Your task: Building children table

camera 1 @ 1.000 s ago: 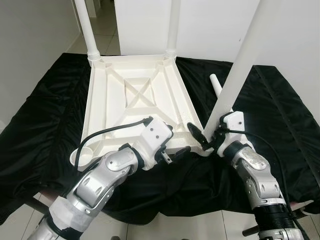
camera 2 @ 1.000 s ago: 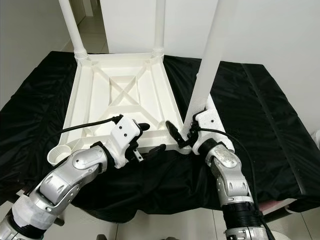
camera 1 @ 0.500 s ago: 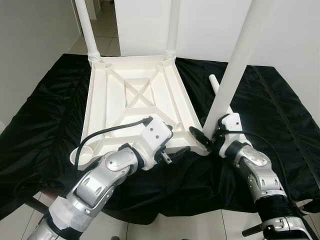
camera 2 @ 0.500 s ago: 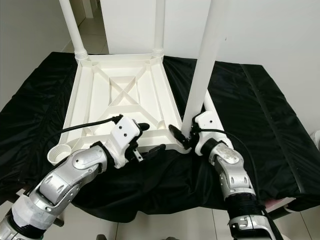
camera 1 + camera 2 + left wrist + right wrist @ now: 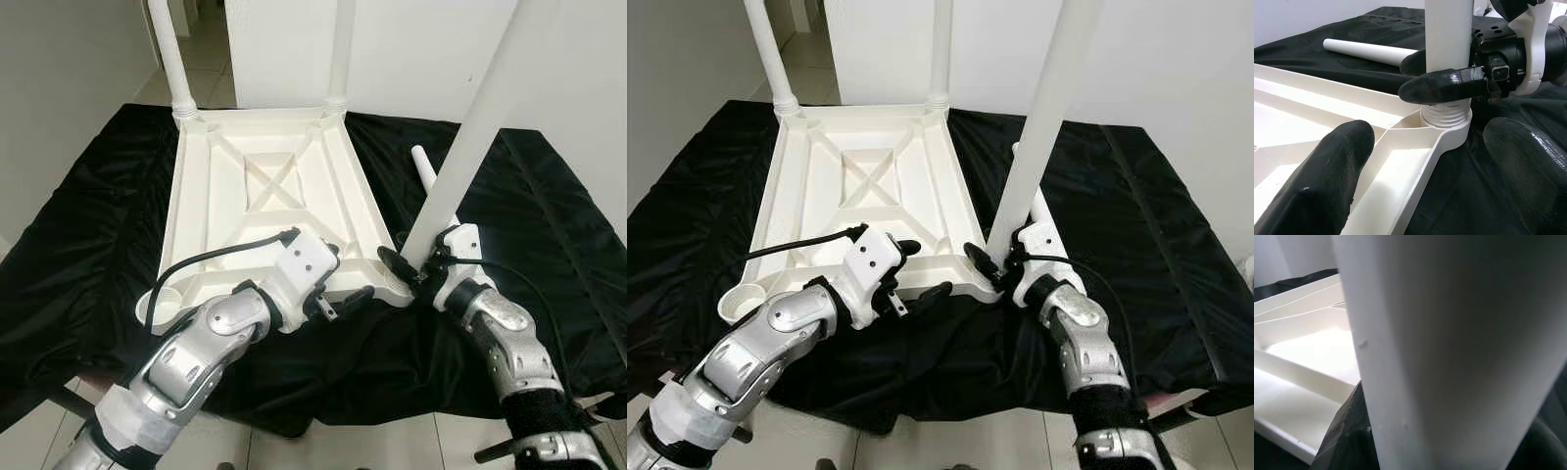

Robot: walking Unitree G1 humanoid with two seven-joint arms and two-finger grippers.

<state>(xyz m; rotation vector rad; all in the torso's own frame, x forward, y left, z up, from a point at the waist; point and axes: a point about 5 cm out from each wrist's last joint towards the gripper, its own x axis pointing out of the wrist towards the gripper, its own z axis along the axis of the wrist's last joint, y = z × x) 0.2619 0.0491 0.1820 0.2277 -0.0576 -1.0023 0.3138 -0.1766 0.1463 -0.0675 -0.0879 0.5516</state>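
The upturned white plastic table top (image 5: 265, 211) lies ribbed side up on the black cloth (image 5: 88, 245). At its near right corner socket (image 5: 1447, 122), the right gripper (image 5: 1442, 73) clamps the base of a tall white plastic leg (image 5: 1038, 127). The left gripper (image 5: 921, 274), fingers spread wide, straddles the top's near edge beside that socket. Two legs stand at the far corners; a loose white tube (image 5: 431, 176) lies right of the top.

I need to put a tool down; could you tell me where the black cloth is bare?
Bare cloth lies left of the tabletop and right of the loose leg. The near corner is crowded by both grippers: left, right.
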